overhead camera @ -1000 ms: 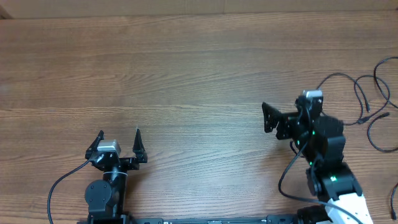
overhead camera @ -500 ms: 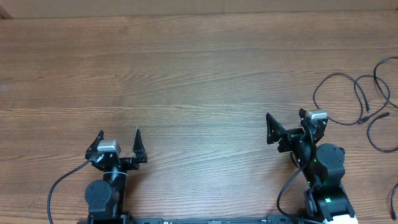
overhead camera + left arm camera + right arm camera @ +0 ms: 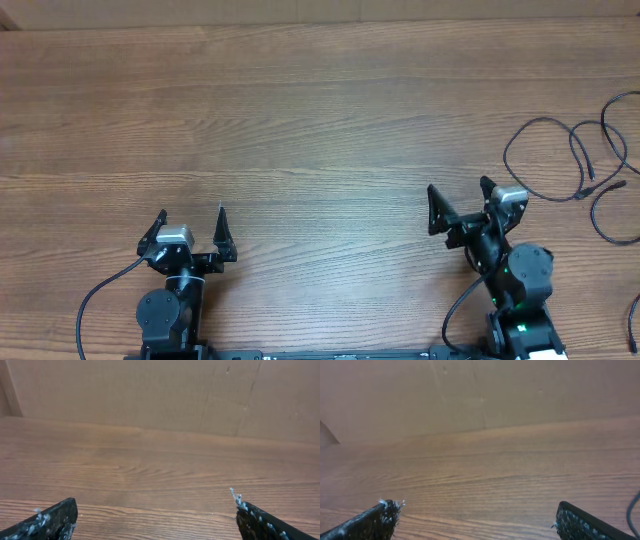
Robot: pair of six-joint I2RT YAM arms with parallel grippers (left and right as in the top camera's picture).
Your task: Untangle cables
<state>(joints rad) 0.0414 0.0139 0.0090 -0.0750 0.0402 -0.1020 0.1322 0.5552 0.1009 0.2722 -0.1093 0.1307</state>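
Observation:
Thin black cables (image 3: 585, 170) lie as loose strands at the table's right edge in the overhead view, with small plug ends near the far right. A short piece of one cable shows at the right edge of the right wrist view (image 3: 635, 505). My right gripper (image 3: 460, 200) is open and empty, well above the table near its front, to the left of the cables. My left gripper (image 3: 192, 228) is open and empty at the front left, far from the cables. Both wrist views show only bare wood between the fingers.
The brown wooden table (image 3: 300, 120) fills the overhead view. A cardboard-coloured wall (image 3: 150, 390) stands behind the table's far edge. Thicker black arm cables hang at the front by each arm base.
My right arm has drawn back toward its base at the front edge and lowered; its gripper stays open. The cables and the left arm have not moved.

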